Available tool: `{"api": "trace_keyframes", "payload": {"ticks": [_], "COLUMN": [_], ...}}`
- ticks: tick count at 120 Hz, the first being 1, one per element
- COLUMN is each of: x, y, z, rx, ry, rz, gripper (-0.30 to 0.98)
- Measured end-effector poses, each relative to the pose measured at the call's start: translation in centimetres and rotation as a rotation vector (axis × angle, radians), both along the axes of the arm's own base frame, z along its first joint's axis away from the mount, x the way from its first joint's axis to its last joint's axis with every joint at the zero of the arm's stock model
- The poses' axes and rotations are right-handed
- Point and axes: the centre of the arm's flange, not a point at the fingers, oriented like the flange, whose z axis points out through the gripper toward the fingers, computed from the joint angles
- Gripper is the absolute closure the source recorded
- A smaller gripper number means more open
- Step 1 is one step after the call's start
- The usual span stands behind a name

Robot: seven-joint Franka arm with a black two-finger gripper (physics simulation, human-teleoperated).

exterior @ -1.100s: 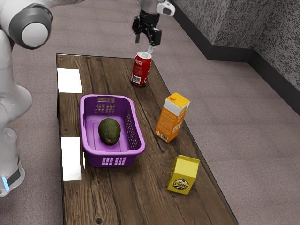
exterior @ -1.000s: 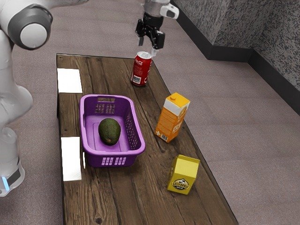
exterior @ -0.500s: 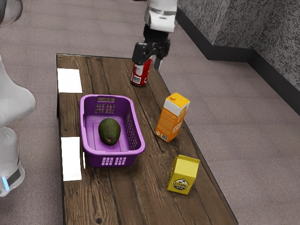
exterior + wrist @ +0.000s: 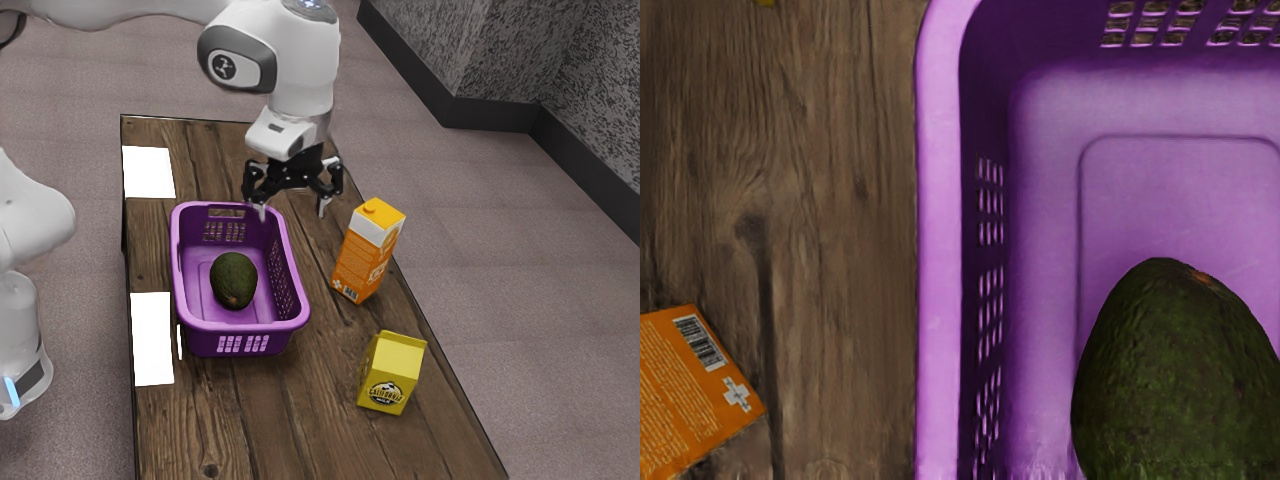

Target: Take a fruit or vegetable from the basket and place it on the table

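Observation:
My gripper (image 4: 292, 208) hangs above the table in the exterior view, its two fingers spread wide with nothing between them. It is near the far right corner of the purple basket (image 4: 190, 326), higher than the rim. The dark green avocado (image 4: 234, 280) lies on the basket's floor. In the wrist view the avocado (image 4: 1180, 375) rests inside the basket (image 4: 938, 250), partly cut off by the picture's edge.
On the wooden table (image 4: 290, 420), an orange juice carton (image 4: 367, 252) stands at the exterior view's right of the basket, near my gripper. A yellow milk carton (image 4: 391, 374) stands nearer the camera. The red can is hidden behind my hand.
My hand has come from over the can toward the basket, nearer the camera, and has turned so that both spread fingers show. The avocado, basket and cartons have stayed put.

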Motion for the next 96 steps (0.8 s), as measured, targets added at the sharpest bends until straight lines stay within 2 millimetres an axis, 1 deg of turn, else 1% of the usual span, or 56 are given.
{"api": "trace_keyframes", "payload": {"ticks": [6,13,25,35,42,53,62,69,76,87,96], "x": [-1.6,-4.2,-6.9,-8.0,-8.1,-7.5,-6.9,-6.3,-6.0,-5.8,-5.8], "y": [1.6,3.5,4.5,4.5,4.6,5.6,5.4,4.9,4.5,2.0,1.1], "z": [0.4,0.8,-1.3,-2.2,-3.0,-4.9,-5.8,-6.5,-6.8,-7.3,-7.7], "rx": [-0.016,-0.014,0.002,0.011,0.01,-0.014,-0.013,-0.003,-0.001,0.005,0.004], "ry": [-0.024,-0.055,-0.042,-0.034,-0.021,0.007,0.014,0.02,0.016,0.015,0.013], "rz": [-0.022,-0.028,-0.06,-0.079,-0.087,-0.08,-0.083,-0.087,-0.096,-0.149,-0.166], "gripper": [0.0,0.0,0.0,0.0,0.0,0.0,0.0,0.0,0.0,0.0,0.0]}}
